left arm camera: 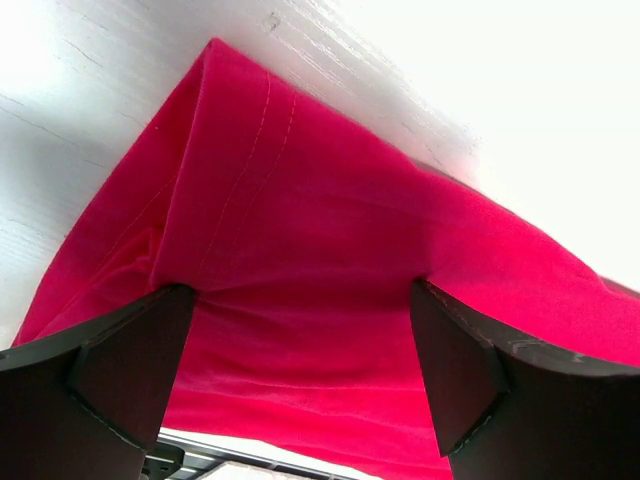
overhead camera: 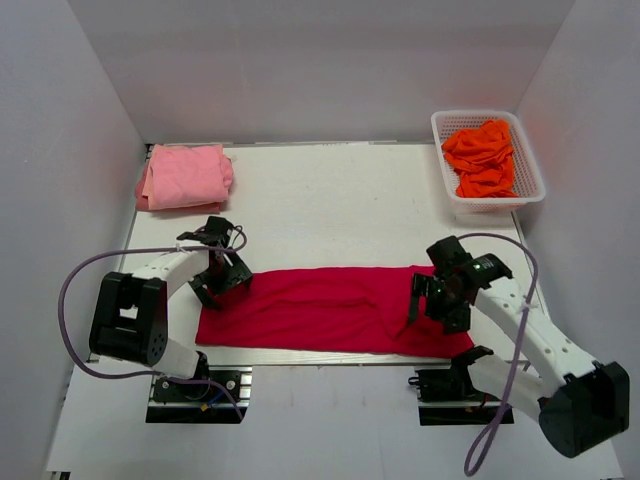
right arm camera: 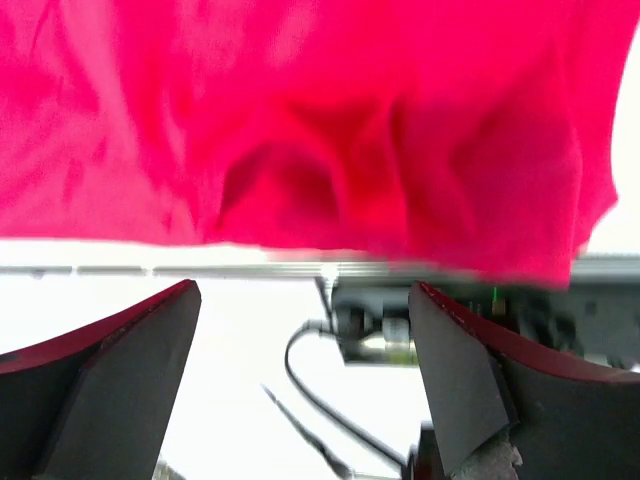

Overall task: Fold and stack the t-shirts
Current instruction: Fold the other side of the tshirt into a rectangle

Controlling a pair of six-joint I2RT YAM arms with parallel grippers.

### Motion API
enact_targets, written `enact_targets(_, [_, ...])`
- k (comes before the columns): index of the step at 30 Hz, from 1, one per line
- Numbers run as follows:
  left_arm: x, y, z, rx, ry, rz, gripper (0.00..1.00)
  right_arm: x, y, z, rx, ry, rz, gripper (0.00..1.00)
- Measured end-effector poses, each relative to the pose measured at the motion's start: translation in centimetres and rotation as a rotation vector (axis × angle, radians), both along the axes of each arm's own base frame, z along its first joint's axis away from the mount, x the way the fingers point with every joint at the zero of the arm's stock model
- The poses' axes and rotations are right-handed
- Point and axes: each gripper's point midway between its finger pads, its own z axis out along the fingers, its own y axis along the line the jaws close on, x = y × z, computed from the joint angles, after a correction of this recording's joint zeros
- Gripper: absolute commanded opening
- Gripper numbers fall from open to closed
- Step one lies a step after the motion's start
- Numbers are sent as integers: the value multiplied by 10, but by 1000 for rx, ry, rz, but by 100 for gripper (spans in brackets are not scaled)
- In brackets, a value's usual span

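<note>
Along the near edge of the worktop point(overhead camera: 340, 200) lies the red shirt point(overhead camera: 330, 310), folded lengthwise into a long flat band that runs from left to right, its near hem close to the edge. The left gripper point(overhead camera: 220, 292) stands at the band's left end with jaws spread wide and nothing between them; its wrist view shows the stitched hem and a doubled fold of cloth lying directly ahead of the fingers point(left arm camera: 110, 380). The right gripper point(overhead camera: 415, 310) is at the right end, likewise spread wide and empty, with wrinkled red cloth ahead of it in its own view. The shirt looks light, limp and thin, so it will likely sag and drag rather than keep its shape, and a pinch on one layer alone would probably peel the fold open. The better hold seems to be at the two end corners, each jaw taking all the layers together near the hem, where the stitching gives a firmer bite; the wrinkled patch at the right may need smoothing. Farther back, a pink shirt point(overhead camera: 185, 177) sits folded at the far left corner. At the far right corner a white basket point(overhead camera: 445, 190) holds crumpled orange shirts point(overhead camera: 482, 158), equally soft and apt to tangle.
</note>
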Motion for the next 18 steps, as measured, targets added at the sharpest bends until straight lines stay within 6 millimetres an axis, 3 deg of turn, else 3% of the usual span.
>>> enact_targets(3, [0,0,0,2,8,0,100,-8,-4,20,-5,-5,5,90])
enact_targets(7, [1,0,0,4,17,1,100,6,-5,29,-42,-22,2,90])
enact_targets(13, [1,0,-1,7,28,1,100,59,-1,15,-118,-100,-25,90])
enact_targets(16, [1,0,-1,8,36,1,100,85,12,2,-96,-149,-29,90])
enact_targets(18, [1,0,-1,8,38,0,100,92,28,-8,-12,-178,-10,90])
